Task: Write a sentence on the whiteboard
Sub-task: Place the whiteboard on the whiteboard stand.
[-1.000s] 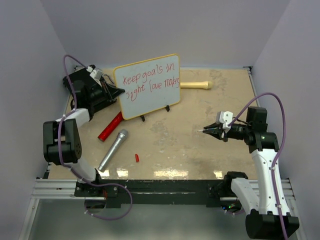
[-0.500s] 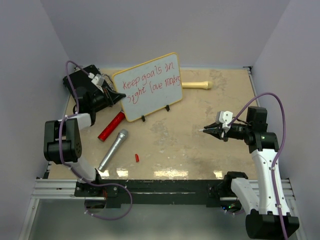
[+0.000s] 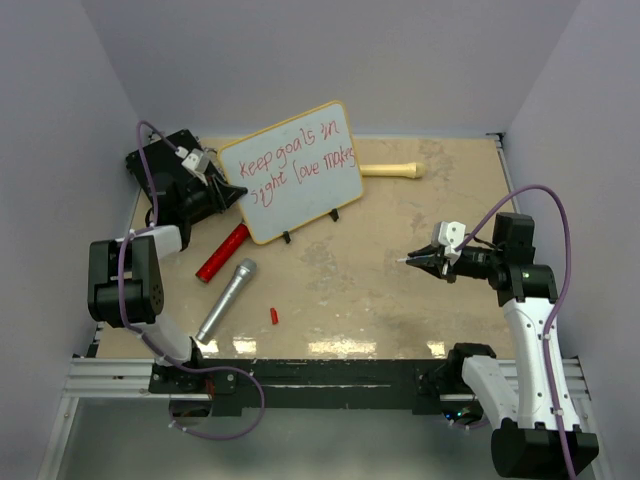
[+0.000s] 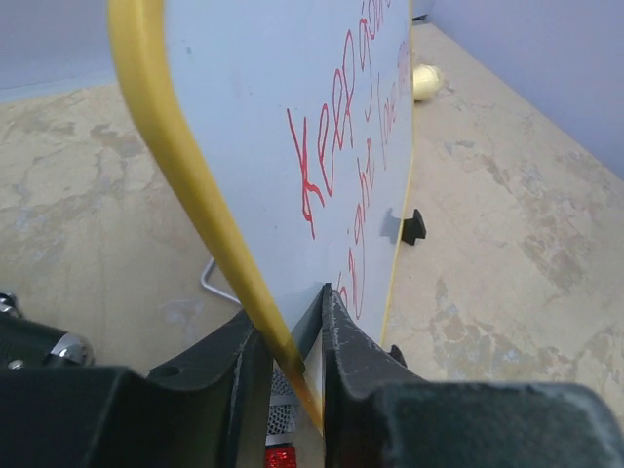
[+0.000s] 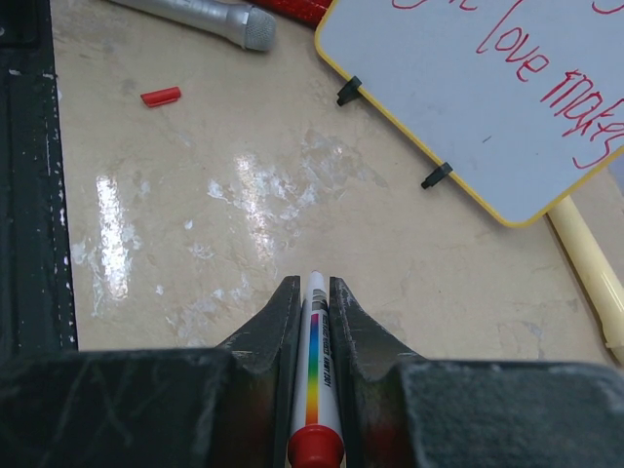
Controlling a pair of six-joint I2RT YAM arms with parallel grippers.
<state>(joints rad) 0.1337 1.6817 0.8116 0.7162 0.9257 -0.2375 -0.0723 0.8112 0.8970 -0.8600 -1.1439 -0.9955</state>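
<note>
The whiteboard (image 3: 292, 172) with a yellow frame stands tilted at the back left, bearing the sentence (image 3: 298, 160) in red, two lines starting "Keep goals in". My left gripper (image 3: 228, 192) is opening at the board's left edge; in the left wrist view the yellow frame (image 4: 195, 185) runs between the jaws and the red writing (image 4: 331, 166) shows. My right gripper (image 3: 415, 260) hovers at the right, apart from the board, shut on a white marker (image 5: 317, 375) with a rainbow stripe and red end. The board's lower corner (image 5: 487, 107) shows in the right wrist view.
A silver microphone (image 3: 226, 300) and a red tube (image 3: 220, 254) lie left of centre. A small red marker cap (image 3: 274, 316) lies near the front. A cream stick (image 3: 392, 169) lies behind the board. A black case (image 3: 170, 170) sits at the far left.
The left gripper has turned the whiteboard, raising its right end and shifting it slightly left and back. The right arm with the marker has not moved.
</note>
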